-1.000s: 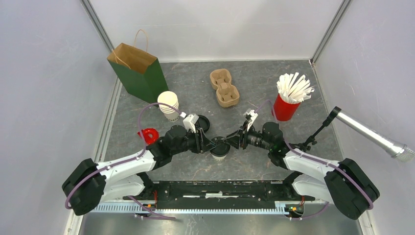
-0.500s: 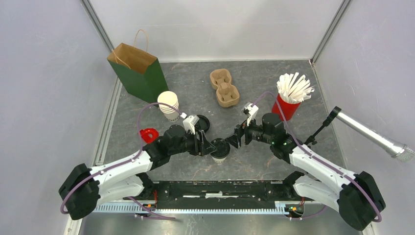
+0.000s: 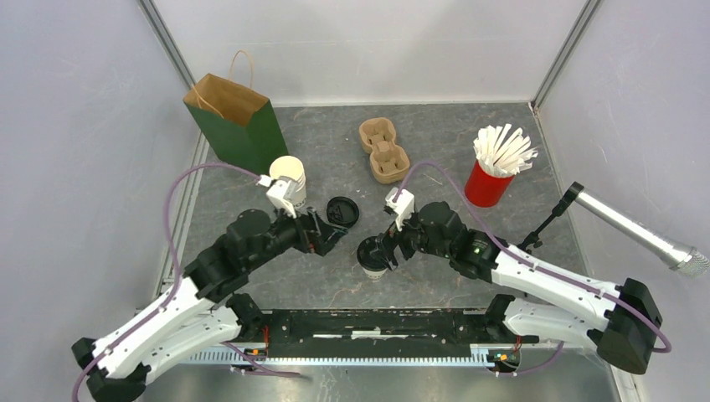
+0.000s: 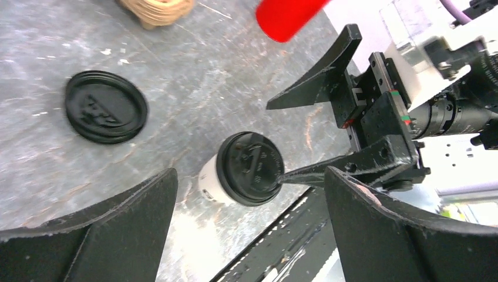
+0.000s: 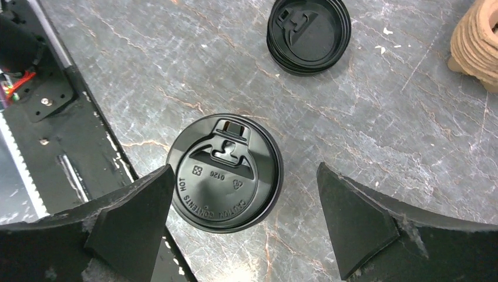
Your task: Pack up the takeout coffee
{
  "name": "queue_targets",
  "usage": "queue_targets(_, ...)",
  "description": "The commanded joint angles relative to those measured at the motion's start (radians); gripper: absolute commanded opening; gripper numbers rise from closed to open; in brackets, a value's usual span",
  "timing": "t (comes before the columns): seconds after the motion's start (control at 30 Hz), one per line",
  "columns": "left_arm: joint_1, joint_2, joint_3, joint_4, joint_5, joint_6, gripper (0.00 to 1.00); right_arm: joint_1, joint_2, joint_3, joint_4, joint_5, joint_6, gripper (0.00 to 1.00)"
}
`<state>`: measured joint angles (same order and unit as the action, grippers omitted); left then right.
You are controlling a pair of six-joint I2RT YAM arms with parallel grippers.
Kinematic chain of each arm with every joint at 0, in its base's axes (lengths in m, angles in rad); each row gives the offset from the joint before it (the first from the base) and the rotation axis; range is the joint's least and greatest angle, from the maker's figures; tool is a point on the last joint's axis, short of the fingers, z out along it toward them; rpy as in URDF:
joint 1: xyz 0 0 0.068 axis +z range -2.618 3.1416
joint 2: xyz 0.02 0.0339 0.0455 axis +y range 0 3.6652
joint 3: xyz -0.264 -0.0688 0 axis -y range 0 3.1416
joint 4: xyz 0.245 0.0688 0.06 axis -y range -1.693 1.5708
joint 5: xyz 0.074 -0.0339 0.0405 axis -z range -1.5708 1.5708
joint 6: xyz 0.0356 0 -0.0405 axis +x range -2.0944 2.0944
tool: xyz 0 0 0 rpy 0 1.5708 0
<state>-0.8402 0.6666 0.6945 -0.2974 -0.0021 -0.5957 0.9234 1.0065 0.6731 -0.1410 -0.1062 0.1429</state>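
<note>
The takeout coffee (image 3: 369, 260) stands upright near the front middle of the table, a white cup with a black lid (image 5: 223, 173). My right gripper (image 3: 387, 248) hangs open just above it, and in the right wrist view the gripper (image 5: 244, 226) looks straight down on the lid. One of its fingertips (image 4: 293, 174) lies close by the lid's rim. My left gripper (image 3: 332, 237) is open and empty, drawn back to the left of the cup. In the left wrist view the cup (image 4: 246, 170) shows beyond the gripper (image 4: 249, 235).
A green paper bag (image 3: 243, 126) stands open at the back left, with a stack of plain cups (image 3: 289, 180) in front of it. Spare black lids (image 3: 342, 211) lie left of the coffee. A cardboard cup carrier (image 3: 383, 151) and a red cup of straws (image 3: 492, 172) sit further back.
Both grippers have opened and let go of the coffee cup. The left arm pulled back to the left. The right arm rose a little and now sits over the lid.
</note>
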Motion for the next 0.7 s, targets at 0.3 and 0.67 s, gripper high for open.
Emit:
queue_targets(0.3,-0.005,-0.299,-0.008,-0.383,-0.248,0.171,1.00,0.132,0.122,0.098,0.020,0.184,-0.030,0.98)
queue_targets(0.67,-0.005,-0.334,-0.006,-0.377,-0.256,0.189,1.00,0.178,0.214,0.144,-0.034,0.275,-0.048,0.98)
